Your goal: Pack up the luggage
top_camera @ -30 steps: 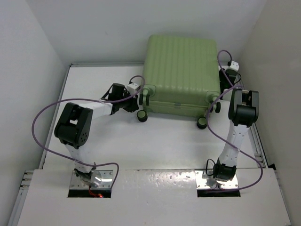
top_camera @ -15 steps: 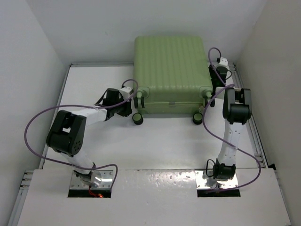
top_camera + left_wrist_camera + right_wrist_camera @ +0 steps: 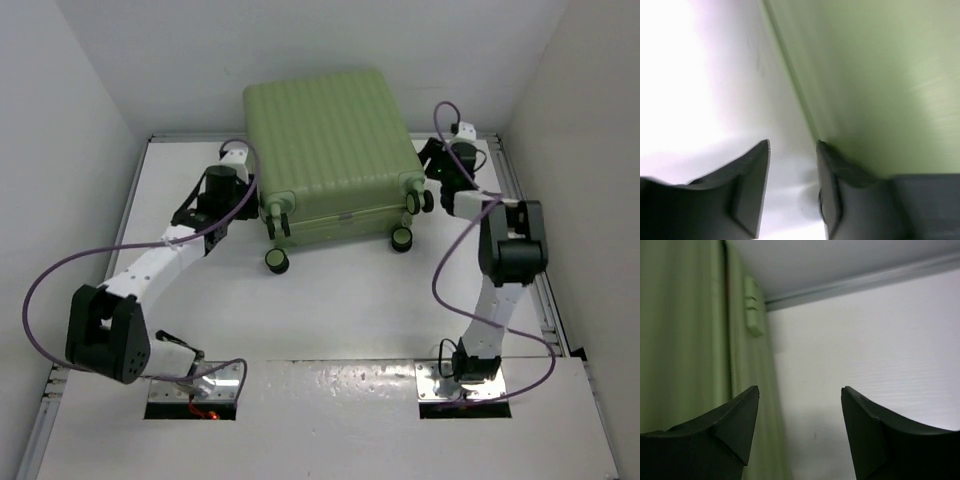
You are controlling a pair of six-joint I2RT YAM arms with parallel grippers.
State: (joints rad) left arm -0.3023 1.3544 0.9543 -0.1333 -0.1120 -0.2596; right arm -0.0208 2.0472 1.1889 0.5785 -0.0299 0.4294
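**Green case slides left, both arms let go**

The large light-green ribbed hard-shell suitcase (image 3: 325, 140) sat squarely right of centre at the far edge of the white table (image 3: 340, 310) a second ago. Now it lies left of that, twisted a little, with its wheel end pointing at the near edge. It is shut (no lining showing) and its top end runs up against the back wall.

The left gripper (image 3: 792, 145) is at the case's left flank. Its fingers are slightly apart with nothing between them, and one finger lies right alongside the green shell. The right gripper (image 3: 800, 388) is at the right flank, spread wide and empty, with the case's side just beside it.

To my eye this was a shove to reposition the case, and both tools have just released it. With the lid closed and nothing loose on the table, the packing looks close to done.

The count is one suitcase, two arms and two grippers. I can make out four small black wheels (image 3: 275, 260), the near pair clearest.
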